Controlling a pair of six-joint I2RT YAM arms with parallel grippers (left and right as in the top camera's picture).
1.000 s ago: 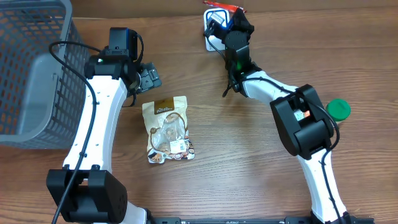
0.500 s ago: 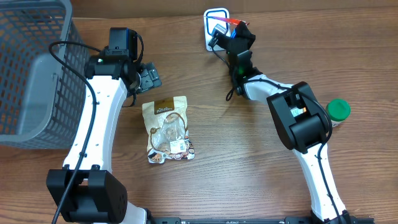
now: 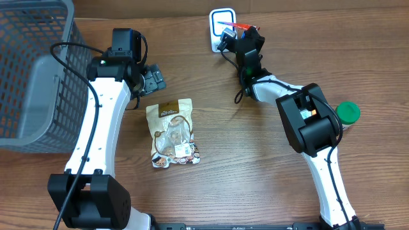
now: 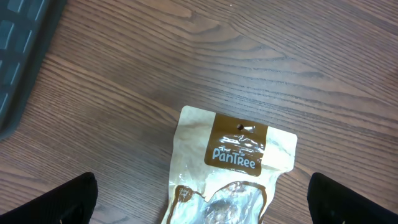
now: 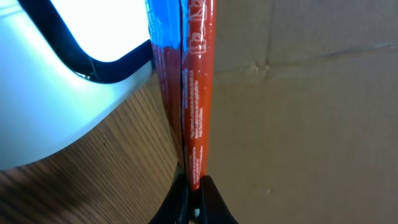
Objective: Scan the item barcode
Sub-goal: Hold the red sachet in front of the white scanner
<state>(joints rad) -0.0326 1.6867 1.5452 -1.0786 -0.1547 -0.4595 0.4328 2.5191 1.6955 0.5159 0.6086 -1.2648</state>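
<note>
A brown wooden worktop [image 3: 223, 185] is seen from above, and a flat cardboard panel is seen behind it in the right wrist view. A grey mesh basket [image 3: 25, 76] is set at the far left corner. A white scanner [image 3: 220, 19] with a blue-lit rim is stood at the far edge, right of centre.

A thin red packet [image 3: 235, 25] is pinched edge-on in the right claw [image 3: 243, 35], just beside the scanner on its right. In the right wrist view the packet [image 5: 196, 93] is shown upright between the dark fingertips of the claw [image 5: 194, 196], which are pressed together on its lower edge. A blue face is turned towards the scanner's white body [image 5: 56, 81]. Whether packet and scanner touch cannot be told.

The left claw [image 3: 152, 80] is held above the worktop, left of centre, with its jaws spread wide and nothing between them. In the left wrist view a beige and brown snack pouch [image 4: 233, 168] marked "PanTree" is seen lying flat below the claw [image 4: 208, 205], in the gap between its two dark fingertips. From overhead the pouch [image 3: 171, 133] is found just nearer than that claw, well apart from the scanner.

A green round cap [image 3: 347, 112] is placed at the right, beside the right arm.
</note>
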